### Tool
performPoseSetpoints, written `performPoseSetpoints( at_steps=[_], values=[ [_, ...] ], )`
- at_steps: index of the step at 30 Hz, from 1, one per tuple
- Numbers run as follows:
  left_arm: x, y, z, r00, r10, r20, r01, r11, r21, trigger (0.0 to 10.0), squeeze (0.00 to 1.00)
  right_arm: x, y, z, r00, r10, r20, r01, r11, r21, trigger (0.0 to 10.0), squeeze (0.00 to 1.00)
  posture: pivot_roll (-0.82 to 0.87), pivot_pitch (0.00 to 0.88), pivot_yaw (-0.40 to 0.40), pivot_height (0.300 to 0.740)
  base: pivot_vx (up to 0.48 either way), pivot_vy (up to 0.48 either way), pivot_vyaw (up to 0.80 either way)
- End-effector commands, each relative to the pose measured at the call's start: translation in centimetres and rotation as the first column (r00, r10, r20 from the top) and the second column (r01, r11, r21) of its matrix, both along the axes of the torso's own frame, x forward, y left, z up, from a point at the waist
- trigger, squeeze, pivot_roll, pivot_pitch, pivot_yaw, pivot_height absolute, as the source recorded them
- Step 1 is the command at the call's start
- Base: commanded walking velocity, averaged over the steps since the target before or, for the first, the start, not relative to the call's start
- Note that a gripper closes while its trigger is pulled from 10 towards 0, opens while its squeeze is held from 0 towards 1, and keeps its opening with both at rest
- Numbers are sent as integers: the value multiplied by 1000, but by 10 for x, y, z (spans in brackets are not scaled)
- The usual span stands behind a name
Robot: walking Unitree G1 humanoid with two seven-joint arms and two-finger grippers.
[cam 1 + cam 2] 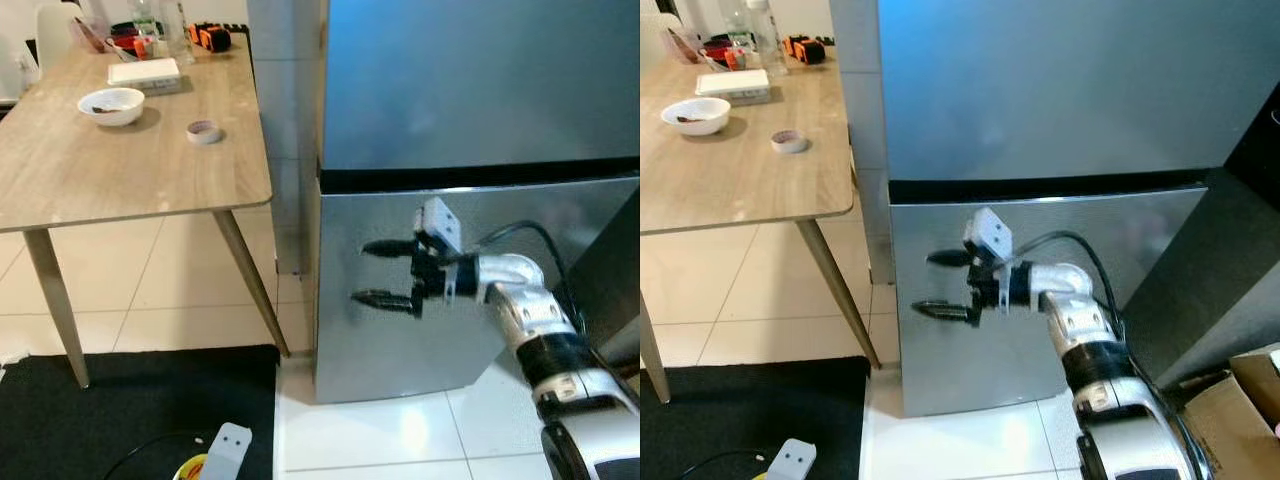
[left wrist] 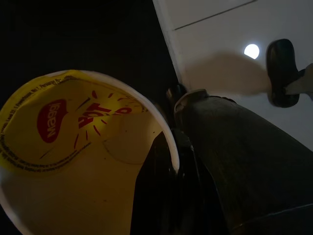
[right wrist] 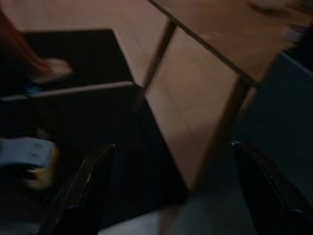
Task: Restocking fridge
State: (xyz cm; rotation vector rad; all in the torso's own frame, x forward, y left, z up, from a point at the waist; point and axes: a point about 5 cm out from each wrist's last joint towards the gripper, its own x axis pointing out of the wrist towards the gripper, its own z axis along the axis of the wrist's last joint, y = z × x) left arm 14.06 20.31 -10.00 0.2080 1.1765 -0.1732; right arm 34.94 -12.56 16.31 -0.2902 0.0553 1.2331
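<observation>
1. The right gripper (image 1: pixel 385 272) is reaching out in front of the lower door of the fridge (image 1: pixel 480 90), its two black fingers spread wide apart, one above the other, with nothing between them. The fingertips are pointing toward the door's left edge; whether they are touching the metal cannot be told.
2. The silver right arm (image 1: pixel 540 340) is stretching up from the lower right corner, a black cable looping over its wrist.
3. The fridge is standing shut, a dark seam dividing the upper door from the lower one.
4. In the left wrist view, the left gripper (image 2: pixel 183 147) is holding a yellow cup (image 2: pixel 73 147) with red lettering; one dark finger is lying against the cup's rim, down low over the black mat (image 1: pixel 130 410) and the white tiled floor.
5. From the head camera, a sliver of that yellow cup (image 1: pixel 192 467) is showing at the bottom edge, beside a pale grey piece of the left arm.
6. A wooden table (image 1: pixel 120 170) is standing just left of the fridge, carrying a white bowl (image 1: pixel 111 104), a roll of tape (image 1: pixel 204 131), a flat white box (image 1: pixel 145 72) and some clutter at the far end.
</observation>
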Motion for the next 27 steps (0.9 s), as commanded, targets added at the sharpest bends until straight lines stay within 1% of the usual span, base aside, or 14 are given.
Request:
performPoseSetpoints(
  at_steps=[1,4,6,8,11,12,14,16,19,21,23,25,26,27],
  values=[
    [-13,3,-4,999,-2,-48,3,1000,15,10000,0,6,0,-4,997,-72,7,72,994,-77,10000,0,14,0,-59,740,0,0,0],
    [-12,3,-4,999,-1,-45,1,1000,13,10000,0,16,-2,-1,983,-174,51,180,973,-143,10000,0,14,0,-65,740,0,0,0],
    [-12,3,-4,999,0,-45,0,1000,12,10000,0,19,-3,2,978,-196,68,204,969,-142,10000,0,14,0,-65,740,0,0,0],
    [-11,2,-4,999,2,-44,-1,1000,9,10000,0,22,-3,12,974,-208,95,218,970,-110,10000,0,13,0,-68,740,0,0,0],
    [-11,2,-4,999,5,-45,-5,1000,5,10000,0,23,1,28,982,-152,114,154,988,-11,10000,0,11,0,-71,740,0,0,0],
    [-11,2,-4,999,5,-45,-5,1000,5,10000,0,23,1,28,982,-152,114,154,988,-11,10000,0,11,0,-71,740,0,0,0],
    [-11,1,-4,999,6,-47,-6,1000,4,10000,0,18,6,40,992,-50,117,38,994,98,10000,0,10,0,-73,740,0,0,0],
    [-11,0,-4,999,7,-47,-7,1000,2,10000,0,16,9,48,994,-8,110,-10,987,158,10000,0,11,0,-76,740,0,0,0],
    [-11,0,-4,999,10,-47,-10,1000,-1,10000,0,16,10,55,993,6,118,-28,982,189,10000,0,12,0,-77,740,0,0,0],
    [-11,-1,-4,999,10,-47,-10,1000,-2,10000,0,18,12,58,991,-8,135,-16,984,177,10000,0,13,0,-79,740,0,0,0],
    [-11,-1,-4,999,11,-47,-12,1000,-4,10000,0,24,13,60,983,-65,170,43,990,131,10000,0,11,0,-81,740,0,0,0],
    [-11,-2,-4,999,13,-46,-13,1000,-5,10000,0,30,16,58,970,-118,214,108,993,56,10000,0,11,0,-84,740,0,0,0],
    [-11,-2,-4,999,13,-46,-13,1000,-5,10000,0,30,16,58,970,-118,214,108,993,56,10000,0,11,0,-84,740,0,0,0],
    [-11,-2,-4,999,13,-46,-14,1000,-6,10000,0,32,17,57,962,-136,236,136,991,19,10000,0,11,0,-85,740,0,0,0]
  ],
)
